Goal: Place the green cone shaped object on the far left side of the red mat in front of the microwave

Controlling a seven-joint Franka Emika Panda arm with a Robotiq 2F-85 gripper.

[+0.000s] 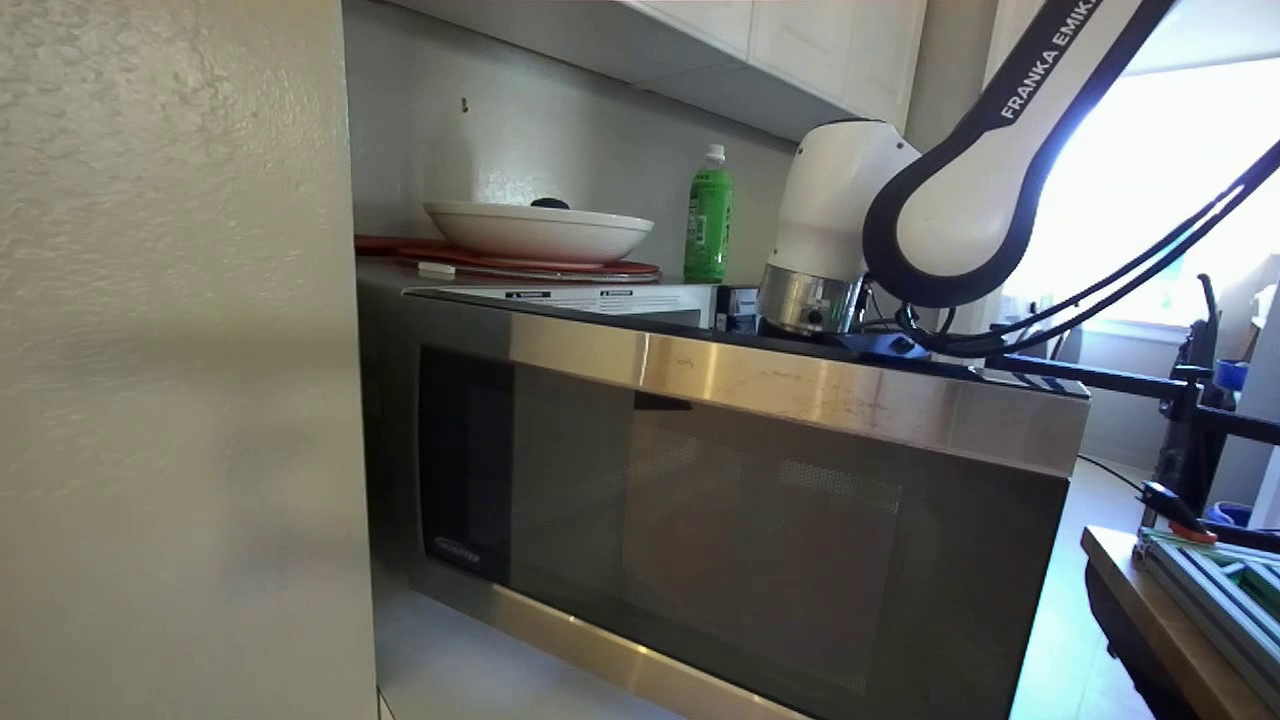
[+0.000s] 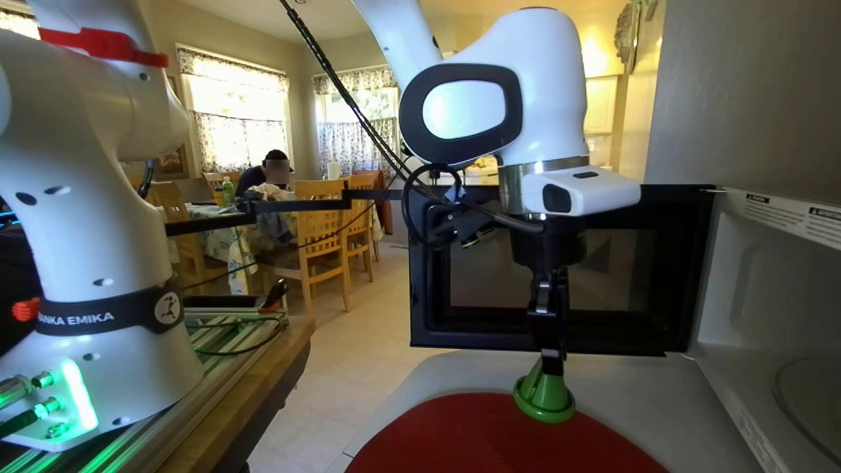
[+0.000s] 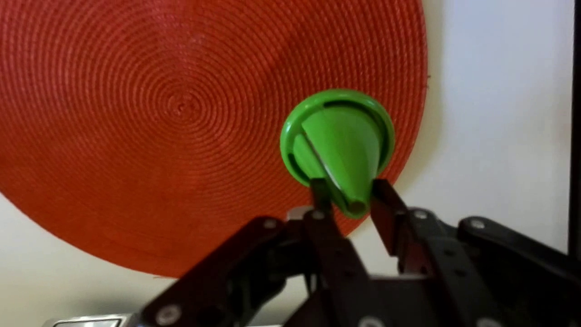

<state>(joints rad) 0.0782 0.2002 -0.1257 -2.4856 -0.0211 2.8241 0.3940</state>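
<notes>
The arm (image 2: 545, 72) is presenting white surfaces. A black ring (image 2: 411, 112) is bordering a white joint cap (image 2: 464, 110). White lettering (image 1: 1030, 88) is reading "FRANKA EMIKA" along a black link band (image 1: 985, 120). A silver collar (image 1: 808, 298) is encircling the wrist (image 2: 604, 187). A black band (image 2: 135, 314) bearing an emblem (image 2: 167, 307) is wrapping the base (image 2: 125, 374); a green strip (image 2: 79, 397) is glowing. A red strap (image 2: 108, 46) is circling the shoulder (image 2: 92, 98). Black cables (image 2: 315, 45) are looping externally. Pale screw heads (image 3: 169, 314) are studding the dark gripper (image 3: 348, 187).
</notes>
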